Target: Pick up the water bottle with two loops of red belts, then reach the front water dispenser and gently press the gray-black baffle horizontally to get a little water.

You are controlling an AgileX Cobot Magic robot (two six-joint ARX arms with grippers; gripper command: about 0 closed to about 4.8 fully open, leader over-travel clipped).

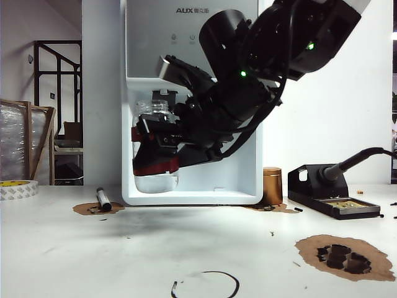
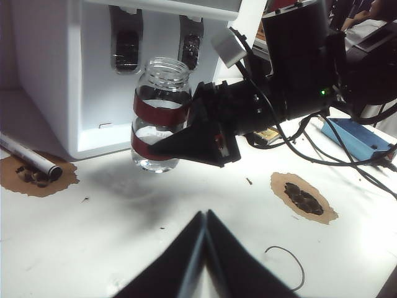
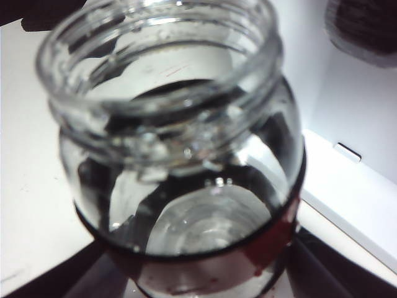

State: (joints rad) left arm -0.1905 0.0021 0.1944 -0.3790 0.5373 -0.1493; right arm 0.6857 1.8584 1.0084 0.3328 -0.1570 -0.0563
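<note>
The right gripper (image 2: 186,139) clamps the water bottle (image 2: 160,112) upright in front of the water dispenser (image 1: 142,56) bay, mouth not yet under the gray-black baffle (image 2: 126,46), ready to press. The left gripper (image 2: 205,248), jaws together and empty, waits well clear of the dispenser.

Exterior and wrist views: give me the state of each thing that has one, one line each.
water bottle: held off the table, upright, no lid, in front of the dispenser bay.
right pincer: shut on the water bottle.
left pincer: shut, empty, above the table.
water dispenser: upright, no stream visible.
gray-black baffle: contact with bottle unclear.
</note>
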